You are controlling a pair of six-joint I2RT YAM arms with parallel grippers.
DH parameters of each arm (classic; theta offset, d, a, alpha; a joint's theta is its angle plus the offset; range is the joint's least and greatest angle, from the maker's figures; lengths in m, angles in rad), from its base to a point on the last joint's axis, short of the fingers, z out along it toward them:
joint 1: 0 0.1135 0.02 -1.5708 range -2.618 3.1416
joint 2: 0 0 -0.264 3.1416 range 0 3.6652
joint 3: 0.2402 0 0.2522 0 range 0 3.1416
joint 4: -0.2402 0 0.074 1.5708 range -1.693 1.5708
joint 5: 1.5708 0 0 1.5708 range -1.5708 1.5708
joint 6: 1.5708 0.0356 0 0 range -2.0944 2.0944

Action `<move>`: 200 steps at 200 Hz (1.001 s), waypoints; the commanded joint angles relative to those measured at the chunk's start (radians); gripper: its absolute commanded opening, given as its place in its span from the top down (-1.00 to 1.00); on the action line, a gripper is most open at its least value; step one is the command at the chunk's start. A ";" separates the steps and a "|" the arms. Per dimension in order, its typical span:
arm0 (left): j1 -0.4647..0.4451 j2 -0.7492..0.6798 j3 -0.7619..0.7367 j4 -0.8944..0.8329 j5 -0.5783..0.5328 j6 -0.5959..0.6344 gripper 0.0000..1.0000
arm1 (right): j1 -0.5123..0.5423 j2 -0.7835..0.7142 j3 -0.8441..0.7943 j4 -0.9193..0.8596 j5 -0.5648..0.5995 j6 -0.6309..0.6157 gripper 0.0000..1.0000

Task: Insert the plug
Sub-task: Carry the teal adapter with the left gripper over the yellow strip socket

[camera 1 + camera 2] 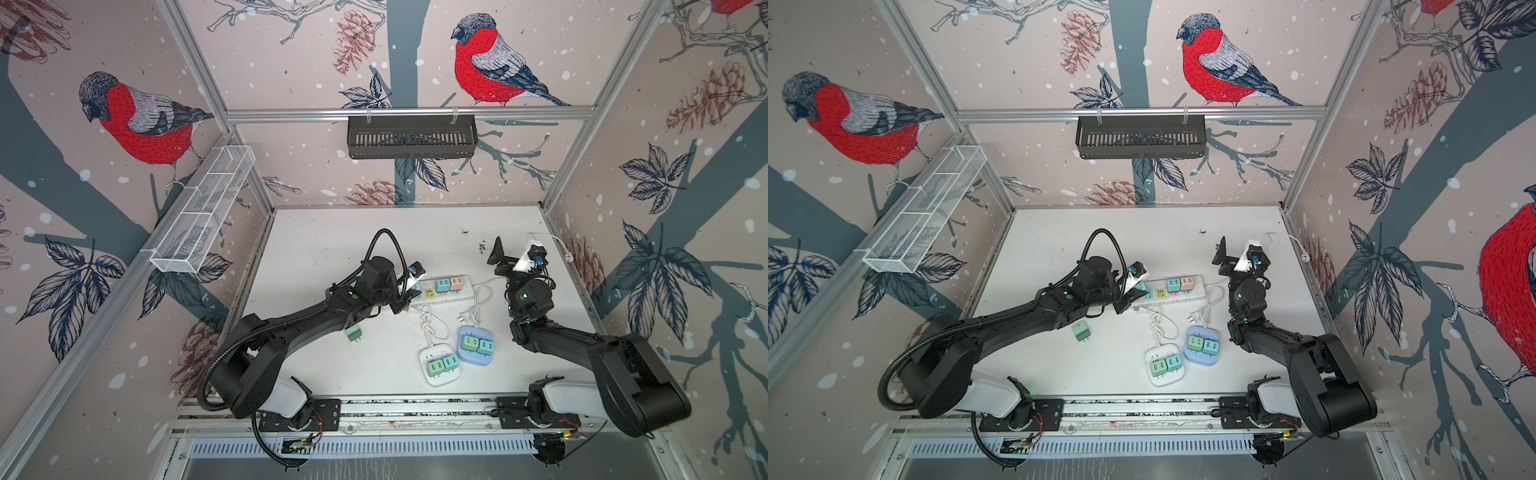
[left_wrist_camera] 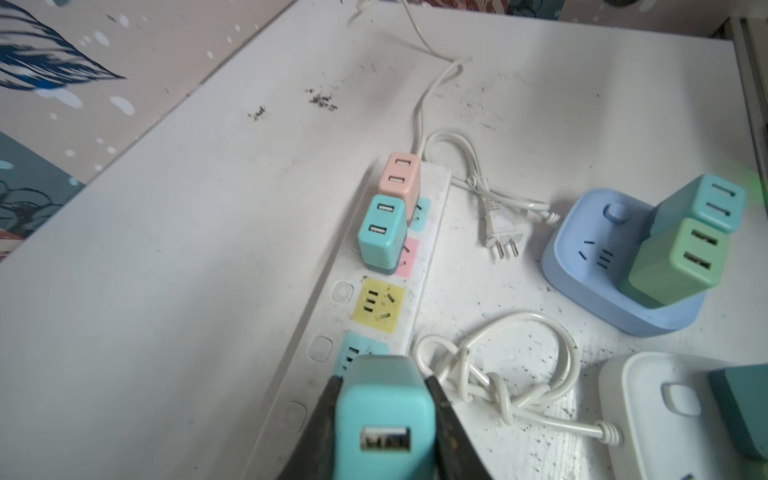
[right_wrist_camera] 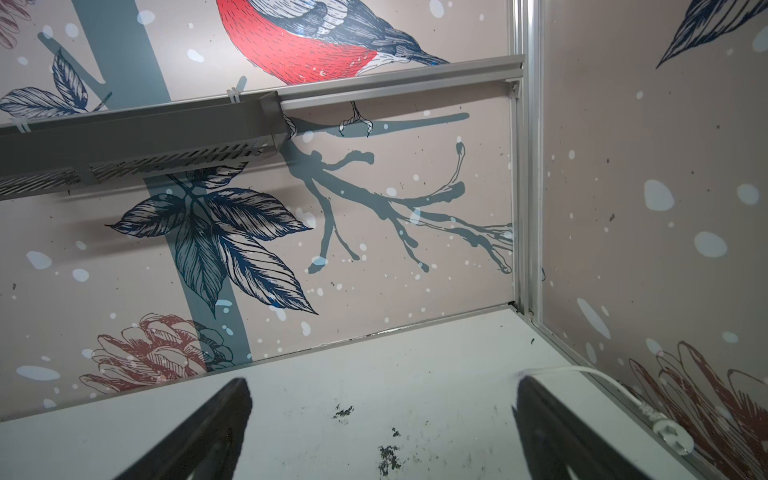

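Observation:
My left gripper [image 2: 382, 380] is shut on a teal plug [image 2: 384, 415], its USB port facing the camera. The plug stands over the blue socket [image 2: 351, 353] at the near end of the white power strip [image 2: 432, 232]; its prongs are hidden. In both top views that gripper [image 1: 409, 293] [image 1: 1133, 293] sits at the strip's [image 1: 453, 296] left end. A pink plug [image 2: 400, 178] and a second teal plug [image 2: 382, 232] sit in the strip, and its yellow socket [image 2: 379, 305] is bare. My right gripper [image 1: 500, 259] [image 3: 384, 384] hangs open and raised at the right, holding nothing.
A loose green plug [image 1: 354, 333] lies by the left forearm. In front of the strip stand a blue socket base [image 1: 473, 360] and a white one [image 1: 430, 353], each carrying two plugs, with coiled white cords [image 1: 434, 324] between. A black basket [image 1: 411, 137] hangs on the back wall.

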 commanded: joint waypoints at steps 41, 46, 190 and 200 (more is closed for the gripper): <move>-0.001 0.061 0.045 -0.089 0.007 0.072 1.00 | -0.026 0.030 0.021 -0.007 -0.025 0.052 -0.99; -0.001 0.063 0.046 -0.082 -0.002 0.080 1.00 | -0.028 0.031 0.022 -0.006 -0.027 0.053 -0.99; 0.014 0.367 0.422 -0.309 0.081 0.243 1.00 | -0.084 0.074 0.025 -0.011 -0.057 0.098 -0.99; 0.014 0.375 0.427 -0.305 0.088 0.243 1.00 | -0.086 0.073 0.025 -0.012 -0.060 0.100 -0.99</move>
